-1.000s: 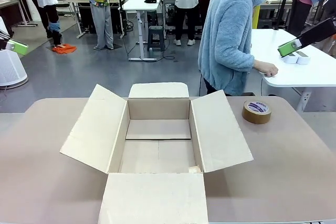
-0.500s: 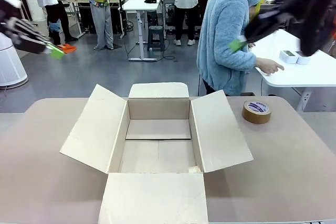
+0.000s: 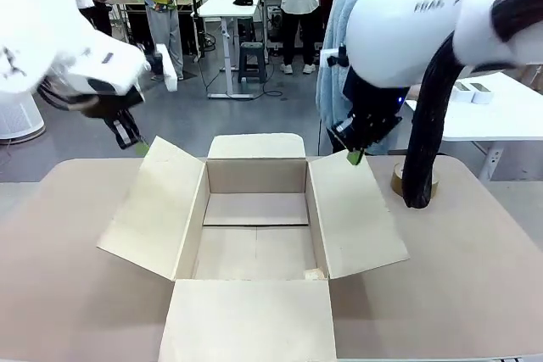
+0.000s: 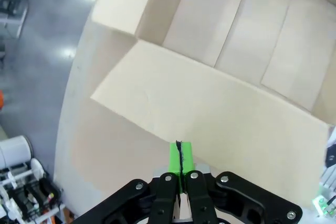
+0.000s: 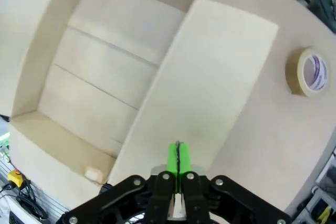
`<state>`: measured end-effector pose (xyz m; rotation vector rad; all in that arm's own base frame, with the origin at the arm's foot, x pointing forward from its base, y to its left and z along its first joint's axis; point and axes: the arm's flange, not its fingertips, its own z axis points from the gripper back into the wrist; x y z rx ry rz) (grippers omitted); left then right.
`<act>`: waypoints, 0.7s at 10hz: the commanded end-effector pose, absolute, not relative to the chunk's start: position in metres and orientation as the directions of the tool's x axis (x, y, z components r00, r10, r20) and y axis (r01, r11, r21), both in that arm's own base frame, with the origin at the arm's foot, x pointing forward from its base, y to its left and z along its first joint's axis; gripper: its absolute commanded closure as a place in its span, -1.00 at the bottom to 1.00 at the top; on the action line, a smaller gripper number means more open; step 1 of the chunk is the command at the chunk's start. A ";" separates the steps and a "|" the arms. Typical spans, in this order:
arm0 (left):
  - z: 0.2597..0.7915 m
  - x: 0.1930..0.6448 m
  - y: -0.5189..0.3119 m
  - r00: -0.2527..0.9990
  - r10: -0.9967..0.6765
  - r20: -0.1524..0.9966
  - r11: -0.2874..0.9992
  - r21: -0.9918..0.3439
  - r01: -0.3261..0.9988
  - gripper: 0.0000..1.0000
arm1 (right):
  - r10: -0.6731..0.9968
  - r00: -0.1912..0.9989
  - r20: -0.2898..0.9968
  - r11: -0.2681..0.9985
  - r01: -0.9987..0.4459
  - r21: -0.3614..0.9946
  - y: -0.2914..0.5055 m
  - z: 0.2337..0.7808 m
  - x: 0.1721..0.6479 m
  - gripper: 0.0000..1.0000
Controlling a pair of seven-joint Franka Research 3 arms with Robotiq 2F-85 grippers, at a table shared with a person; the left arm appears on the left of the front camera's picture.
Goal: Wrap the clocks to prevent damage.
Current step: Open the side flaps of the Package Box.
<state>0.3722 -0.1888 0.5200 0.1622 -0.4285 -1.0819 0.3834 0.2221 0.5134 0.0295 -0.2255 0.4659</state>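
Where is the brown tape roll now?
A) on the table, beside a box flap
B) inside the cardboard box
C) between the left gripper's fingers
A: the right wrist view shows the tape roll lying on the table beside the cardboard box and its opened flap.

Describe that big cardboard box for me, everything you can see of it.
The cardboard box is plain light-brown board, standing upright in the middle of the tan table with all four flaps folded outward. Its bare floor shows the seam where the bottom flaps meet. The left end effector, shut, is in the air over the left flap's outer part, and the right end effector, shut, over the right flap's.
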 end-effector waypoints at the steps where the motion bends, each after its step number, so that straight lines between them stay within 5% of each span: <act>1: 0.518 0.376 -0.189 0.437 -0.862 0.256 0.502 0.325 0.801 0.99 | 0.472 0.866 0.168 0.876 -0.482 0.027 0.229 0.516 0.387 0.98; 6: 0.516 0.375 -0.189 0.400 -0.881 0.253 0.467 0.325 0.822 0.99 | 0.458 0.865 0.205 0.884 -0.468 0.001 0.221 0.511 0.386 0.98; 7: 0.511 0.377 -0.197 0.484 -0.835 0.262 0.548 0.309 0.778 0.99 | 0.400 0.898 0.184 0.915 -0.401 -0.031 0.228 0.500 0.391 0.98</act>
